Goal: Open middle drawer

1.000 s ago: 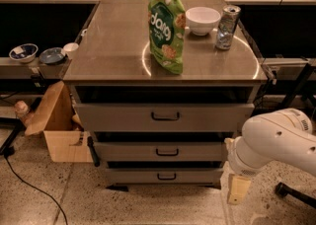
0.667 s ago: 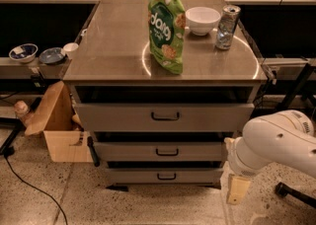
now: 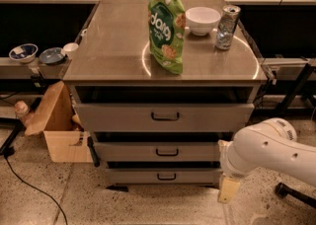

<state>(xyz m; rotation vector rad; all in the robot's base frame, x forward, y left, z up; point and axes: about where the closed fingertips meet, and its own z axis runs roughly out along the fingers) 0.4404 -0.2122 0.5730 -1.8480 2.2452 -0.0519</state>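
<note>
The middle drawer (image 3: 167, 151) is a wide grey front with a small dark loop handle, between a taller drawer (image 3: 165, 116) above and a slimmer one (image 3: 166, 176) below. All three sit close to the cabinet body. My white arm (image 3: 266, 152) comes in from the lower right. My gripper (image 3: 228, 189) hangs at its end, low and to the right of the drawer fronts, near the floor. It touches no handle.
On the cabinet top (image 3: 113, 46) stand a green snack bag (image 3: 166, 29), a white bowl (image 3: 202, 19) and a can (image 3: 227, 20). A cardboard box (image 3: 57, 125) sits on the floor to the left. Bowls (image 3: 23, 52) rest on a left shelf. A cable (image 3: 29, 184) crosses the floor.
</note>
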